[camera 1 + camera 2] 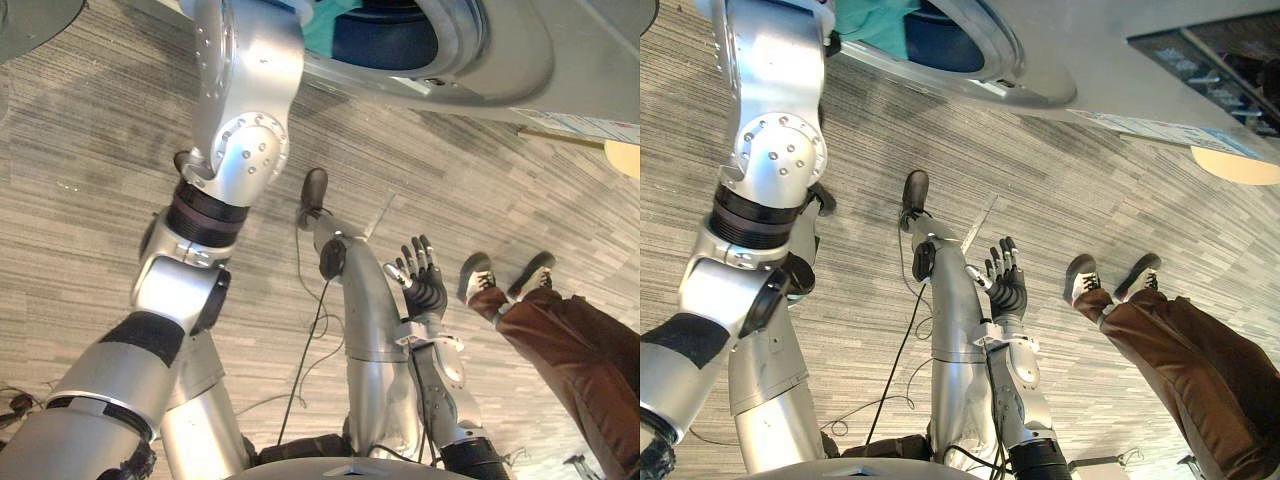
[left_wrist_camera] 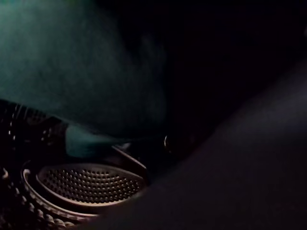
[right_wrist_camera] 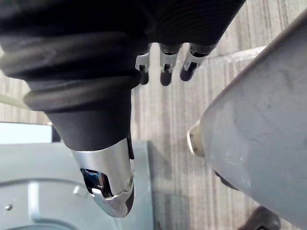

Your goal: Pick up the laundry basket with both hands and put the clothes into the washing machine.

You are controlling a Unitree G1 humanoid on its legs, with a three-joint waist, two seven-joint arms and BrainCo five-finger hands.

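Observation:
The washing machine's round opening point(image 1: 470, 50) lies at the top of the eye views. A teal cloth point(image 1: 320, 30) and a dark blue garment point(image 1: 385, 40) sit inside it. My left arm point(image 1: 240, 90) reaches up into the opening, and its hand is hidden inside the drum. The left wrist view is dark, showing the teal cloth point(image 2: 72, 62) above a perforated drum paddle point(image 2: 91, 184). My right hand point(image 1: 425, 285) hangs low beside my body, open and holding nothing. Its straight fingers point(image 3: 165, 67) point at the floor.
A person in brown trousers point(image 1: 570, 350) and white-and-dark shoes point(image 1: 480, 275) stands close on the right. Grey striped carpet point(image 1: 100, 150) covers the floor. A pale round object point(image 1: 1240, 165) lies at the far right by the machine.

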